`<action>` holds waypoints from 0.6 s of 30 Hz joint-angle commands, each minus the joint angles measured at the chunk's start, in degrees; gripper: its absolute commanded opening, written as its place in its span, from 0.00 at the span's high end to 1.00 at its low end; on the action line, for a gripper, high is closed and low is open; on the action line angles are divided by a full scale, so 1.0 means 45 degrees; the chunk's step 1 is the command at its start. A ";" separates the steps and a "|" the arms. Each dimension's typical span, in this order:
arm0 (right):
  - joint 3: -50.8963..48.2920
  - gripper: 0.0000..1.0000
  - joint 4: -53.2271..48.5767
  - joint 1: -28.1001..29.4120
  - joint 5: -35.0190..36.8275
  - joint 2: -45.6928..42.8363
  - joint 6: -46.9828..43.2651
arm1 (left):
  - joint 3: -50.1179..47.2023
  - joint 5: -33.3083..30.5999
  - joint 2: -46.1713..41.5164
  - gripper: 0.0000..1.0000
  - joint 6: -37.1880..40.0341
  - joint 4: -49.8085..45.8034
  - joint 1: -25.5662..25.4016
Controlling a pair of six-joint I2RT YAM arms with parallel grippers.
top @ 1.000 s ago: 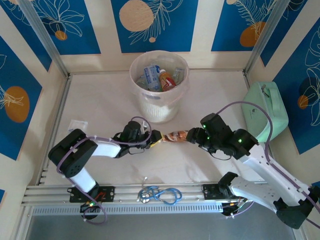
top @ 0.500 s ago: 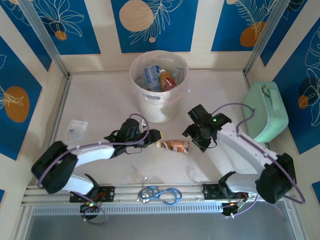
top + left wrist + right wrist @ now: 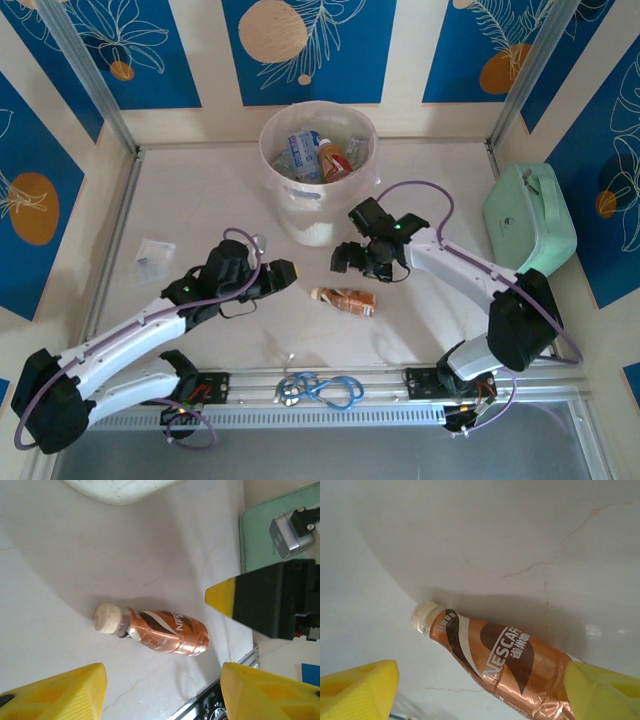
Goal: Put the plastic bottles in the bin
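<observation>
Near centre of the table (image 3: 200, 210): one brown-labelled Nescafé bottle (image 3: 345, 298) lies loose between the arms.
Left gripper (image 3: 283, 273) hovers just left of the bottle, jaws partly apart, holding nothing. The bottle rests on its side, cap leftward, touching neither gripper and near the white bin (image 3: 320, 215), so either arm could likely reach it. Right gripper (image 3: 347, 262) hangs just to its far side, jaws wide, empty, apparently placed for a pickup.
</observation>
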 commanded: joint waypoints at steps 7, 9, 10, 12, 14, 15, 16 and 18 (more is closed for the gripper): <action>0.0543 0.13 -0.0495 0.0549 -0.0264 0.1331 -0.1782 | -0.0100 0.0310 -0.1169 0.38 0.0155 -0.1478 0.1040; 0.0356 0.13 -0.0581 0.0795 -0.0201 0.1408 -0.1764 | -0.0108 0.0410 -0.1345 0.38 0.0203 -0.1651 0.1236; 0.0204 0.13 -0.0631 0.0918 -0.0210 0.1410 -0.1725 | -0.0091 0.0475 -0.1411 0.38 0.0237 -0.1738 0.1351; -0.0069 0.13 -0.0663 0.1064 -0.0366 0.1358 -0.1648 | -0.0080 0.0602 -0.1476 0.38 0.0284 -0.1818 0.1534; -0.0285 0.13 -0.0710 0.1276 -0.0273 0.1242 -0.1607 | -0.0048 0.0805 -0.1457 0.38 0.0286 -0.1830 0.1683; -0.0330 0.13 -0.0765 0.1367 -0.0135 0.1235 -0.1592 | -0.0007 0.0866 -0.1438 0.38 0.0277 -0.1801 0.1749; -0.0351 0.13 -0.0897 0.1437 0.0038 0.1252 -0.1582 | 0.0055 0.0899 -0.1418 0.38 0.0286 -0.1791 0.1780; -0.0401 0.13 -0.1030 0.1536 0.0211 0.1296 -0.1621 | 0.0157 0.0929 -0.1374 0.38 0.0326 -0.1788 0.1832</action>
